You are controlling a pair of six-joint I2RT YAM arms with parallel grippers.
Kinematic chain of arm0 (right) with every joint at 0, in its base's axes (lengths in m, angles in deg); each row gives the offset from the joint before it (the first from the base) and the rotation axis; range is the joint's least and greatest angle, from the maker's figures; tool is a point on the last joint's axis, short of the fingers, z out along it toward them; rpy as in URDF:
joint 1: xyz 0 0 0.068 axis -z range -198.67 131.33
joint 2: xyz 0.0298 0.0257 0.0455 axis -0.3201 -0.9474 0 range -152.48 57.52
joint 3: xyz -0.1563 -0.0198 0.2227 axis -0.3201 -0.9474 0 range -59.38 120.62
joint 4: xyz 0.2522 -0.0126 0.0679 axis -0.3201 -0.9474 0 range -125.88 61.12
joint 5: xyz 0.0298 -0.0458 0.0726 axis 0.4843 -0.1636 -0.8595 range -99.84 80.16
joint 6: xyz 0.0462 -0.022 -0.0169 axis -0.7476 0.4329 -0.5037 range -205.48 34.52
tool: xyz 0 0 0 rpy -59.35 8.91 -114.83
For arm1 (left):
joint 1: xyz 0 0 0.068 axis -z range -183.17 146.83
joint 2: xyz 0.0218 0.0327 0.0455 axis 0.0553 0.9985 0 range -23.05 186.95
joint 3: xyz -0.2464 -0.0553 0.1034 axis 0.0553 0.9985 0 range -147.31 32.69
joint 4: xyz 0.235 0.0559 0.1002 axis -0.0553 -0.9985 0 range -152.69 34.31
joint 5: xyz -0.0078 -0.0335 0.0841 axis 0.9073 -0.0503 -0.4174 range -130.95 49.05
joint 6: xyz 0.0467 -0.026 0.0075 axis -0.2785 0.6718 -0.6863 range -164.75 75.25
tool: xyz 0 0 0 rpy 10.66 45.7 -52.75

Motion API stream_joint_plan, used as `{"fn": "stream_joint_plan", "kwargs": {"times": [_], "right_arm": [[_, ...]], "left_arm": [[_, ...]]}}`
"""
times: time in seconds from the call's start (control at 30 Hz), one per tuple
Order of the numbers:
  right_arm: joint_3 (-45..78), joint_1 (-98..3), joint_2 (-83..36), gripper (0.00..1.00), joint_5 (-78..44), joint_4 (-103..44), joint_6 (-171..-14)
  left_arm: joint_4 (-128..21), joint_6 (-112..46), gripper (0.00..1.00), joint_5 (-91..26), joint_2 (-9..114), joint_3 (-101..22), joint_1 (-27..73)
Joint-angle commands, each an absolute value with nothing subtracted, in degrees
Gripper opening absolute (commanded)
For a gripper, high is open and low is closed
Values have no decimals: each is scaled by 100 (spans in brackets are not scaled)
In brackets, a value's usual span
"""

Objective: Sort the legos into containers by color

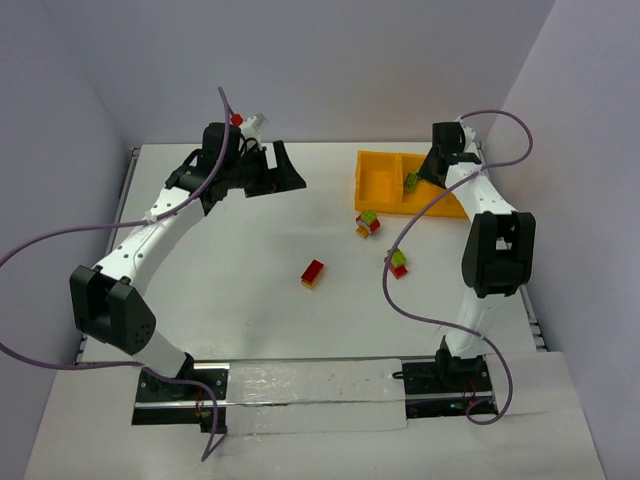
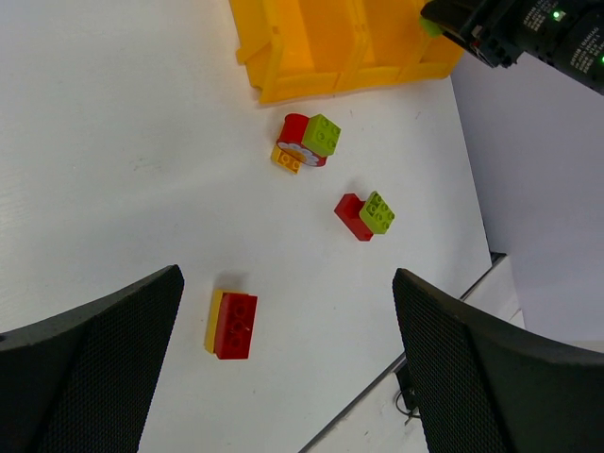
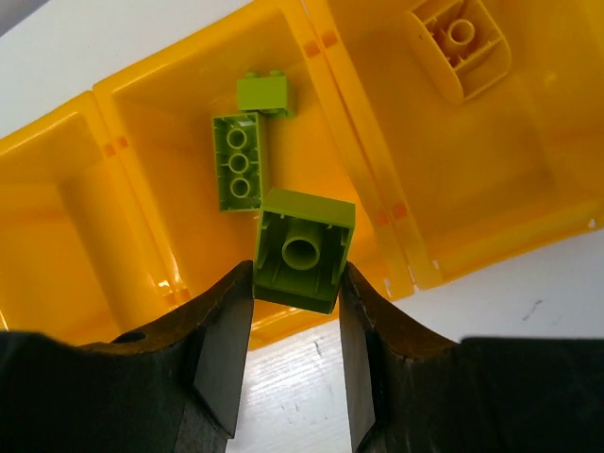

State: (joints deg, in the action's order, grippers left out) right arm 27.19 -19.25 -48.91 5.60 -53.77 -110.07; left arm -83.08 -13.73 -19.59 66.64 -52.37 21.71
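Depositing a lime brick (image 3: pixel 304 247) is judged to be the step in hand. The brick is between the jaws of the right pincer (image 3: pixel 295 278), underside up, its hollow tube showing. It is held above the tray (image 3: pixel 354 160), over the inside of the middle compartment (image 3: pixel 170 217).

Two lime bricks (image 3: pixel 238 162) are seen on that compartment's floor. A yellow piece (image 3: pixel 462 42) lies in the compartment to its right in the wrist view. The third compartment shows nothing in the part seen.

Next move, as judged: the jaws, already parting, are to open further so that the brick falls among its like. The margin to the near wall looks sufficient, so a release here should leave the brick in the compartment.

The left pincer (image 2: pixel 288 278) is spread wide with nothing held, raised over the far side of the table, just left of the tray.

Unsorted on the table:
- a red-and-yellow pair (image 2: pixel 232 325)
- a red-and-lime pair (image 2: pixel 365 214)
- a cluster (image 2: pixel 304 142) of red, lime and yellow pieces just beside the tray
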Motion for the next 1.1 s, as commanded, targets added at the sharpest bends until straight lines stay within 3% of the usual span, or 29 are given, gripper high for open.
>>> {"fn": "stream_joint_plan", "kwargs": {"times": [0.0, 0.1, 0.2, 0.37, 0.53, 0.77, 1.07], "right_arm": [[3438, -1911, -5240, 46, 430, -5426, -10872], [3580, -1911, -5321, 61, 307, -5486, -10828], [3512, -1911, -5226, 68, 229, -5478, -10795], [2993, -1915, -4542, 69, 22, -5457, -10846], [1541, -2426, -3234, 68, -420, -5064, -10612], [-258, -3527, -1905, 76, -532, -5463, -10404], [-1356, -3620, -1316, 88, -709, -5476, -10714]], "left_arm": [[-8395, -1482, 99, -1829, 6699, -5639, 2135], [-8399, -1495, 99, -1858, 6681, -5617, 2130], [-8348, -1462, 99, -1857, 6665, -5570, 2135], [-8242, -1416, 99, -1854, 6676, -5481, 2131], [-8115, -1362, 99, -1817, 6742, -5405, 2128], [-7921, -1214, 99, -1582, 6871, -5533, 2126], [-7822, -1191, 99, -1449, 6993, -5440, 2126]]}}
